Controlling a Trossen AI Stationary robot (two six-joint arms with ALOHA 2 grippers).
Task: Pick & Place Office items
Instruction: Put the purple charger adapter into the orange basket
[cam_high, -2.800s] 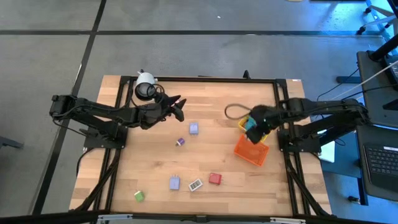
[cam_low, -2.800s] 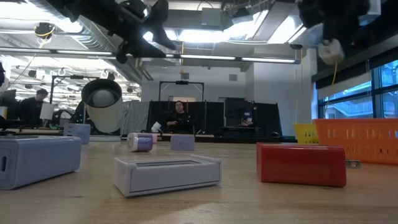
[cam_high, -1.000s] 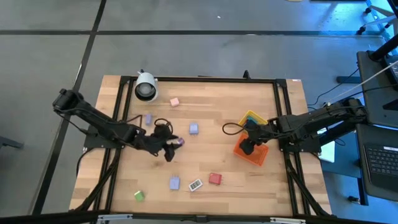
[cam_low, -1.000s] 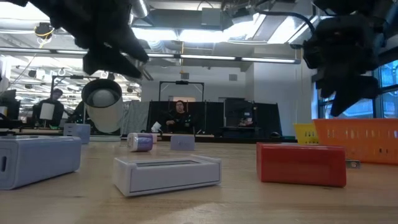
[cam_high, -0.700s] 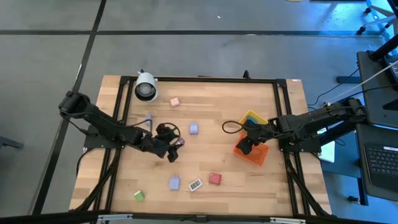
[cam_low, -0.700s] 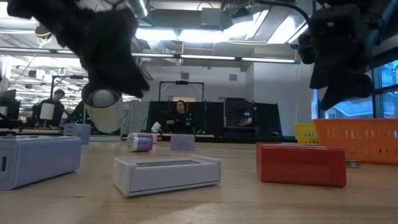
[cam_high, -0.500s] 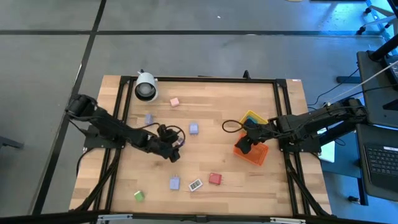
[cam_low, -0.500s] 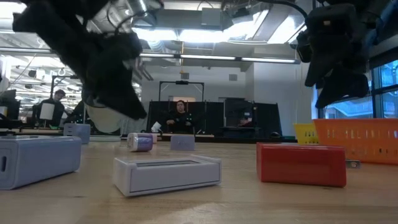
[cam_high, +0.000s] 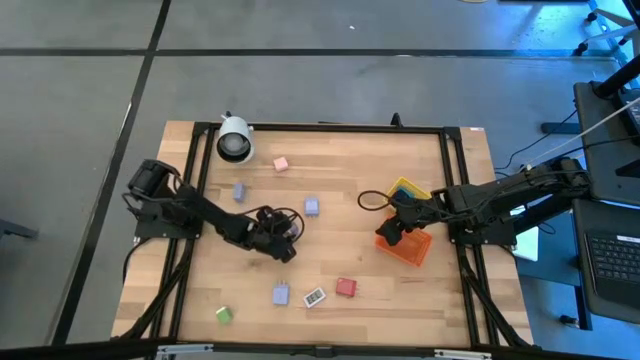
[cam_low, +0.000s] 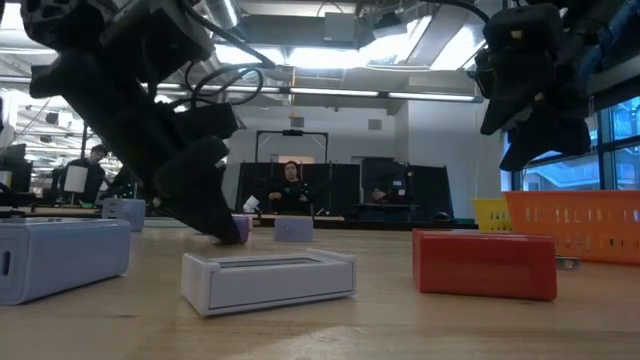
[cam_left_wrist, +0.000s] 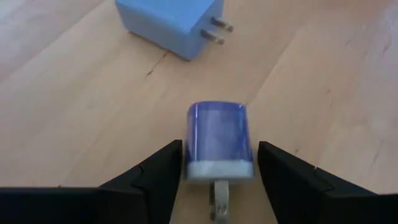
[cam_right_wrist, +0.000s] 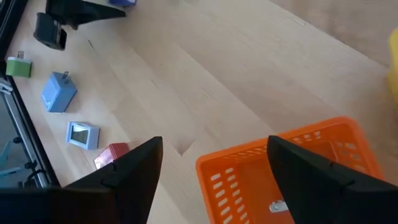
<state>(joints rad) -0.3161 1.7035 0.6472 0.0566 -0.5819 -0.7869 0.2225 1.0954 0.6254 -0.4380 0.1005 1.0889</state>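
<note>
Left hand (cam_left_wrist: 217, 180): low on table (cam_high: 400, 290), fingers spread, not gripping.
Purple plug (cam_left_wrist: 219, 141): between the left fingers, blue charger (cam_left_wrist: 171, 22) just beyond.
Right hand (cam_high: 388, 233): open, above orange bin (cam_right_wrist: 292, 168) edge.

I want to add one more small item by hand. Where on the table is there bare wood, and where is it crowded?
Bare wood lies between the pink block and the yellow bin, and between the red block and the orange bin. It is crowded around the left gripper, low over the purple charger, and among the lower pieces near the white piece.
</note>
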